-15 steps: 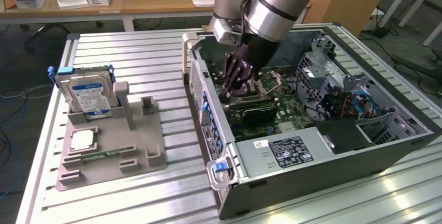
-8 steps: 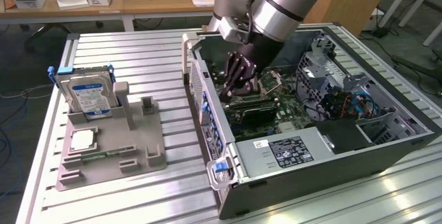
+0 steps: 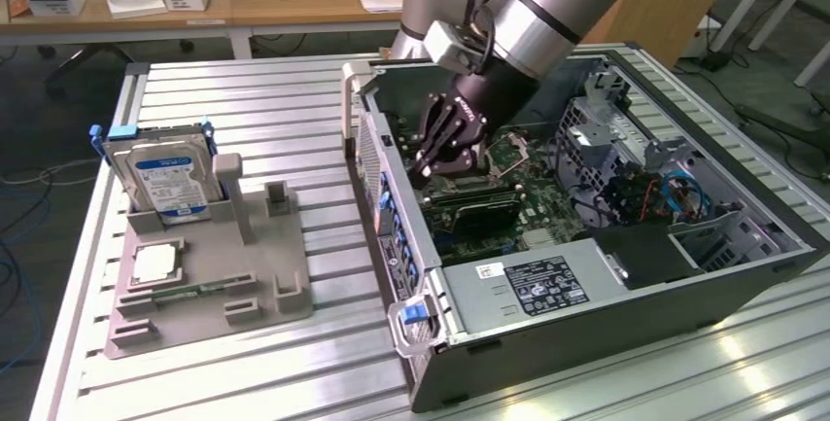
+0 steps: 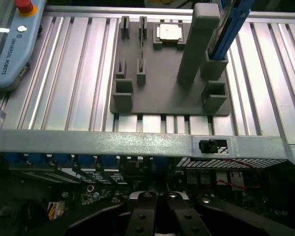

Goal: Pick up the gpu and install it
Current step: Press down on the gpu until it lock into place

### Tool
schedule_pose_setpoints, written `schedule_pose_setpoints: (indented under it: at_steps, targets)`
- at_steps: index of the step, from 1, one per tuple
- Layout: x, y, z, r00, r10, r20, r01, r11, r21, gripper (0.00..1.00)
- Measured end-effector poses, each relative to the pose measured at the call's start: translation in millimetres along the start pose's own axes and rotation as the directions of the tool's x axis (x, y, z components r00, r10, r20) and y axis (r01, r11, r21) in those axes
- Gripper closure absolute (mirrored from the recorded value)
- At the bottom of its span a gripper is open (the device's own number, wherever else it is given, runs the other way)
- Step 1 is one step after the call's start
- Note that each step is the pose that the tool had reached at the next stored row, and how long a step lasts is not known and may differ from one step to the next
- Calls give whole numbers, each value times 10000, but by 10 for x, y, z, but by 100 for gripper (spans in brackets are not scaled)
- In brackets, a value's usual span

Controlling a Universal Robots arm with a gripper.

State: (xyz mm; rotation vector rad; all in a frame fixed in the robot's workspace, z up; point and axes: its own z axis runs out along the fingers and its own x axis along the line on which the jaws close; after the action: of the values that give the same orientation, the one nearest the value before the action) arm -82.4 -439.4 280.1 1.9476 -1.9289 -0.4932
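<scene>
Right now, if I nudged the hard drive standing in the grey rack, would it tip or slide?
The hard drive stands on edge, its lower part seated in the grey rack, so it would probably rock, not slide. Its metal casing looks stiff and likely heavy for its size.

Shut pincer (image 3: pixel 438 160) inside the computer case (image 3: pixel 584 314), over the gpu (image 3: pixel 483 209).

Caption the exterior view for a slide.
Robot hand shut, reaching into the open grey computer case over the green motherboard.
</scene>
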Motion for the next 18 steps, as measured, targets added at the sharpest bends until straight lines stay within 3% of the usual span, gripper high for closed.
schedule_pose_setpoints:
  at_steps: [1,3,18]
  targets:
    - [6,-5,-3,10000,2,-1,-2,10000,-80,90]
    - [26,-12,0,10000,0,2,0,9999,-149,90]
    - [73,-72,87,10000,0,-2,-1,9996,-300,90]
